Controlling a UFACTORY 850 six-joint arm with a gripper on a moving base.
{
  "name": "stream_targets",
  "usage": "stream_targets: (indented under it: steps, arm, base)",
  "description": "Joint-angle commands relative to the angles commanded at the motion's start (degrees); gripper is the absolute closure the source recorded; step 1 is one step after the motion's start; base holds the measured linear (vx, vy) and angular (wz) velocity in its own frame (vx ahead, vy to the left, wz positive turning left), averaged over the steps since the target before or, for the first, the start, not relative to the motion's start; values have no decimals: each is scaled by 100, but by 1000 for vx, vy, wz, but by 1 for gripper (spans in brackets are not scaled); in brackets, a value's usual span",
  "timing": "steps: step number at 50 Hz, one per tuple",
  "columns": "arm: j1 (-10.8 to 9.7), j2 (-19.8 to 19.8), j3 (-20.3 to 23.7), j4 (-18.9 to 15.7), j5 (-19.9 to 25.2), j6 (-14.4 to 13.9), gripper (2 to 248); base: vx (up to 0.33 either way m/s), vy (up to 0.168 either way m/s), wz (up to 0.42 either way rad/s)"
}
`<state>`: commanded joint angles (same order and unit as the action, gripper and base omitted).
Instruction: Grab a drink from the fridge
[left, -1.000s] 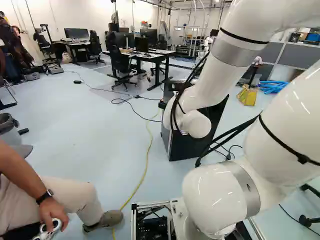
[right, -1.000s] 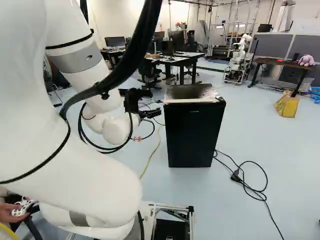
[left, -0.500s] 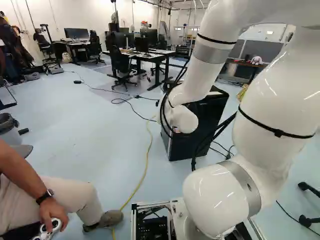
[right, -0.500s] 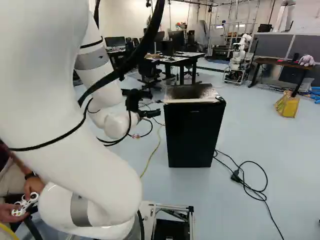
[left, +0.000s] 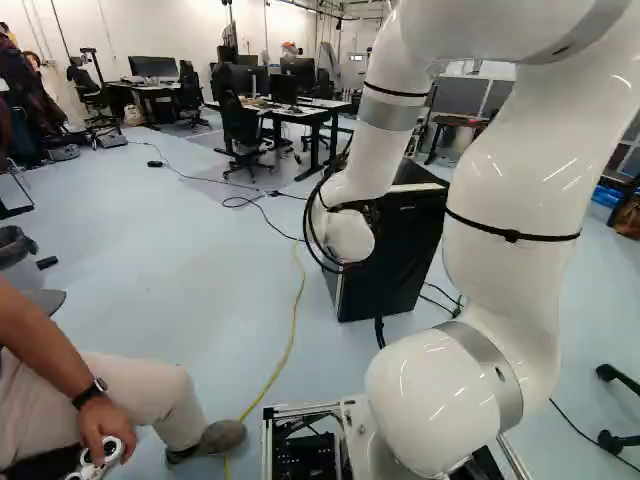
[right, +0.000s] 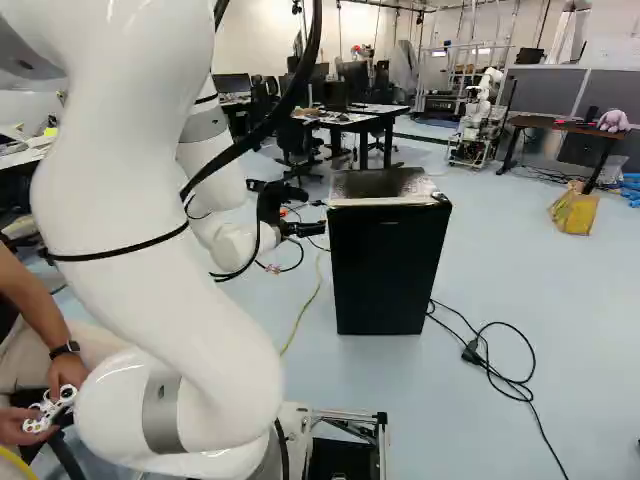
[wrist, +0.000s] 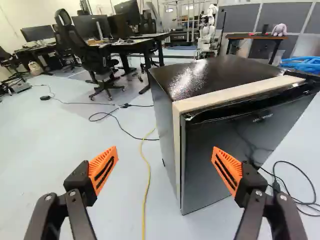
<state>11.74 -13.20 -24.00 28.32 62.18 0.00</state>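
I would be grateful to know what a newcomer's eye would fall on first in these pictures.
Probably the big white arm, looming over the left of the right base view. Next would likely come the black fridge, standing on the floor near the middle of that view. The wrist view adds the open tool's bright orange pads, with the fridge beyond them.

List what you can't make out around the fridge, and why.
- Inside of the fridge, any drink included: hidden in all views by its closed door.
- Back of the fridge: faces away in all views.
- Gripper's fingertips, left base view: hidden behind the arm.
- End of the black cable: cut off by the right base view's bottom edge.
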Motion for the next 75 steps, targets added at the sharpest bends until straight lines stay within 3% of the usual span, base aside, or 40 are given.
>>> stream_targets:
  steps: [75]
  arm:
    - [393, -2371, -1752, 3119, 1463, 0, 3]
  base:
    - [0, 0, 0]
